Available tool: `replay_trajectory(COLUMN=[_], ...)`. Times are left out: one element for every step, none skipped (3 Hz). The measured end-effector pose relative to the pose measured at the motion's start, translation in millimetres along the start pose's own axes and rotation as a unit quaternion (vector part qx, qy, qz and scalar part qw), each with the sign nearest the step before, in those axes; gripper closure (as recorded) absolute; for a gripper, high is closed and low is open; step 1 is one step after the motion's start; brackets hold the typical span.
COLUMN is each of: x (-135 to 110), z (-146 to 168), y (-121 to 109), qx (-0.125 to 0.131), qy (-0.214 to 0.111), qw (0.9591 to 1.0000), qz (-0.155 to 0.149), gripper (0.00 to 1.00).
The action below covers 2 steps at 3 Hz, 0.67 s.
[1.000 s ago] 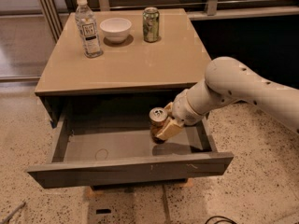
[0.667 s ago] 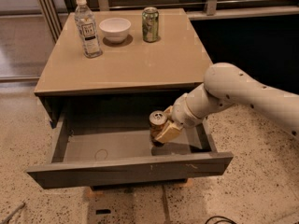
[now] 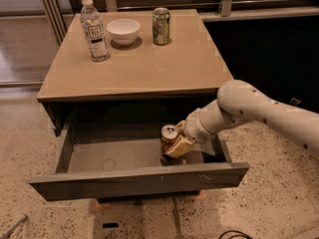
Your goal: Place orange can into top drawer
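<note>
- Done so far, judging from the layout: top drawer (image 3: pixel 139 180) pulled well out below the tan cabinet top (image 3: pixel 139 68), and orange can (image 3: pixel 168 135) brought inside it.
- Held low in the right part of the drawer, silver top up and leaning slightly; cannot tell whether the base touches the drawer floor.
- Clasped by the gripper (image 3: pixel 172 146), with tan fingers (image 3: pixel 181 147) closed against the can's lower side and the white arm reaching in from the right, over the drawer's side wall.
- Probably left to do: set the can upright on the floor, let go, and lift clear without tipping it.
- Nothing in the task wording about shutting the drawer afterwards.
- Standing at the back of the cabinet top, well apart from the action: green can (image 3: pixel 160 26), white bowl (image 3: pixel 123 30) and clear water bottle (image 3: pixel 94 29).
- On writing: white label with dark print on the bottle, not legible; no readable brand on the green can; nothing legible on the orange can either.
</note>
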<state>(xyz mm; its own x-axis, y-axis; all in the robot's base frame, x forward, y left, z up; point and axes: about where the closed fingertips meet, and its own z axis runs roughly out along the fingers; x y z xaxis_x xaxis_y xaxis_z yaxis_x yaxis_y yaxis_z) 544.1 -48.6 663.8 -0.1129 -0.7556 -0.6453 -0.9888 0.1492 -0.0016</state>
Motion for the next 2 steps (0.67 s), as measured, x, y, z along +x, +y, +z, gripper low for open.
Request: replay_trajectory(x=[5.6, 15.0], z=[9.4, 20.3], y=[-1.8, 0.4], qx=[0.002, 0.01], qy=[-0.008, -0.016], qw=[1.0, 0.9998], qz=[0.0, -0.008], gripper=[1.0, 1.0])
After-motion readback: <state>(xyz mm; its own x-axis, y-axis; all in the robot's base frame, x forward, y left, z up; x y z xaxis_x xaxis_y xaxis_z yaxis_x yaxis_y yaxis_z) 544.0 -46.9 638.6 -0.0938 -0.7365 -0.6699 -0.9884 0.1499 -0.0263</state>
